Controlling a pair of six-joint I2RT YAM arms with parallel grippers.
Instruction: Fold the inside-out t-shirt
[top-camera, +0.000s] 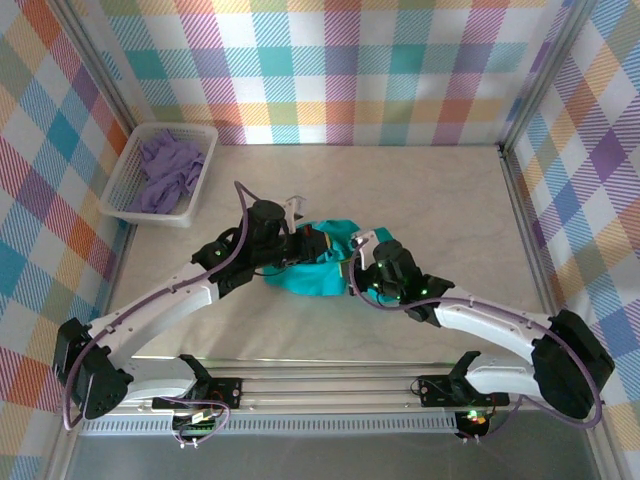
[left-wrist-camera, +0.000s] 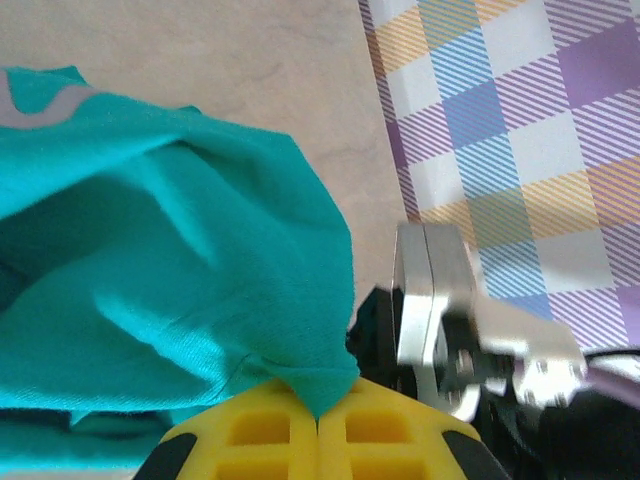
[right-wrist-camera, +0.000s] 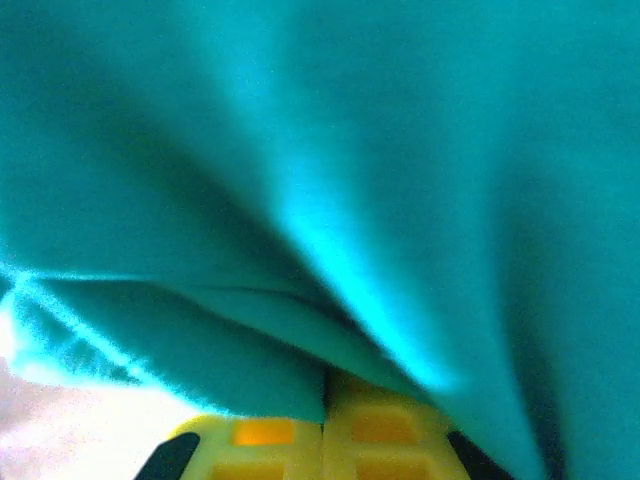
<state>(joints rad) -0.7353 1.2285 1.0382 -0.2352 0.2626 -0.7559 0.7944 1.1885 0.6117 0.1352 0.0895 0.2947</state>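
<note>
The inside-out t-shirt (top-camera: 310, 278) is being held bunched at the middle of the table (top-camera: 420, 190), its cloth being clamped in the left gripper (left-wrist-camera: 318, 425) and the right gripper (right-wrist-camera: 325, 425). Only a thin tip is being pinched at left, so it could be tugged free.

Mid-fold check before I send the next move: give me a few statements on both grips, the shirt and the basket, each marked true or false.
1. The left gripper is shut on a pinch of the teal t-shirt. True.
2. The teal t-shirt lies spread flat on the table. False: it is bunched up between the two grippers.
3. The lavender garment sits in the white basket at the far left corner. True.
4. The right gripper stands open over bare table. False: its fingers are shut, with teal fabric caught where they meet.
</note>
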